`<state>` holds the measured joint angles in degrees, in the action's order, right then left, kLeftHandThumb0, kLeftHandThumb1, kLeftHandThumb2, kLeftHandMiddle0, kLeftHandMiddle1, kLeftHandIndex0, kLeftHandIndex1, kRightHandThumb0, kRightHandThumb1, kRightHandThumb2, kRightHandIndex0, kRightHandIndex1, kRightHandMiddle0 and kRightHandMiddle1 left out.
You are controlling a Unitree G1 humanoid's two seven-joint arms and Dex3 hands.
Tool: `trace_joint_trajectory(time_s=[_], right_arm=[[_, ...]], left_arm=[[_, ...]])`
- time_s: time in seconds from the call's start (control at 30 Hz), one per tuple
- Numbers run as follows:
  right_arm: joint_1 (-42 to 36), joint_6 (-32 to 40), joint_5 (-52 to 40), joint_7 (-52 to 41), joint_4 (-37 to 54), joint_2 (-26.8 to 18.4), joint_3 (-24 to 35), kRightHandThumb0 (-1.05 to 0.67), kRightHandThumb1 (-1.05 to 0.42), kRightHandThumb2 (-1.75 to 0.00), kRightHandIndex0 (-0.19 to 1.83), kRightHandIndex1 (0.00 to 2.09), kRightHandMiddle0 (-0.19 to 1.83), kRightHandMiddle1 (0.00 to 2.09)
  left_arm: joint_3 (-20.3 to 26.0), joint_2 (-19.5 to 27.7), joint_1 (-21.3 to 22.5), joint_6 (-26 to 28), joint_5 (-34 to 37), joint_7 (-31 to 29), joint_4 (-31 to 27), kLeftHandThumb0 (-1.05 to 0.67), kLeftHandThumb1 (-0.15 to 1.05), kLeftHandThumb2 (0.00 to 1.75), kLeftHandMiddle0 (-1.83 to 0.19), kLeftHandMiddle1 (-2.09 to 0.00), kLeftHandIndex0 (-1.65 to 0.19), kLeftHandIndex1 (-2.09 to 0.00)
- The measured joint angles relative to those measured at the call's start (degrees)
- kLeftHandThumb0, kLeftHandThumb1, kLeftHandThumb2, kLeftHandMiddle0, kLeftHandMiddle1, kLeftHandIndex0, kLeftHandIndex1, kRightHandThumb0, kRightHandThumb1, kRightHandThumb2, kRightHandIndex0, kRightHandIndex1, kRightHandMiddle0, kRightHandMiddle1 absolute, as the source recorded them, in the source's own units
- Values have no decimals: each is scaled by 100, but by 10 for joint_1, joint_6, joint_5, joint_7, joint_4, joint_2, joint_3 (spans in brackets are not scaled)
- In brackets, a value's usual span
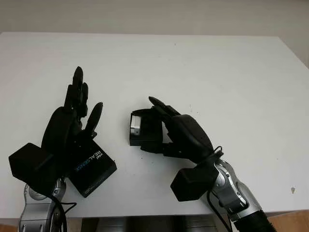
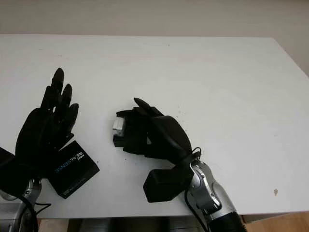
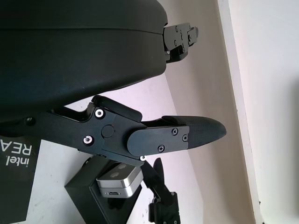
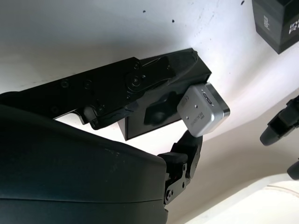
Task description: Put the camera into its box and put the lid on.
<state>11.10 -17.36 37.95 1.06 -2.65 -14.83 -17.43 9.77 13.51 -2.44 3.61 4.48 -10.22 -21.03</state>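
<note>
Right robot hand point(image 1: 161, 128) grasps box point(image 1: 145, 137), half-hiding camera point(image 1: 135, 124); left robot hand point(image 1: 72, 121) released.

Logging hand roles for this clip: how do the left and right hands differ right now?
The right hand is partly open by the silver camera at the black box, mid-table. The left hand is open, holding nothing, raised above the lid printed REALSENSE near the front edge. Both are black.

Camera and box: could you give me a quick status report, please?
Right hand partly open by the silver camera at the open black box. Left hand open, raised above the lid. Lid not yet on. Nothing in the way.
</note>
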Motion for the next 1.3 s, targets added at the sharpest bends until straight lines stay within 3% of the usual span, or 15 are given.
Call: trace_joint_trajectory(time_s=[0.7, 0.97, 1.03, 1.3], right_arm=[[-1, 29, 2, -6, 11, -1, -2, -61, -98, -5, 1, 4, 25, 29], [0, 65, -1, 7, 28, 1, 16, -67, -97, -5, -3, 3, -1, 13], [0, 70, -20, 7, 31, 2, 29, -69, -98, -6, -5, 2, -5, 10], [-5, 158, -248, -85, 85, 33, 116, -79, -105, -33, -19, 0, -19, 3]], left_arm=[[0, 0, -7, -1, 1, -2, 0, -65, 105, 50, 16, -6, 17, -5], [0, 0, -6, -1, -4, 1, 0, -67, 105, 49, 17, -5, 18, -5], [0, -2, -6, -1, -2, 1, 0, -66, 105, 48, 17, -5, 18, -5], [-7, -13, -6, -13, -4, 11, 5, -68, 105, 49, 18, -5, 19, -5]])
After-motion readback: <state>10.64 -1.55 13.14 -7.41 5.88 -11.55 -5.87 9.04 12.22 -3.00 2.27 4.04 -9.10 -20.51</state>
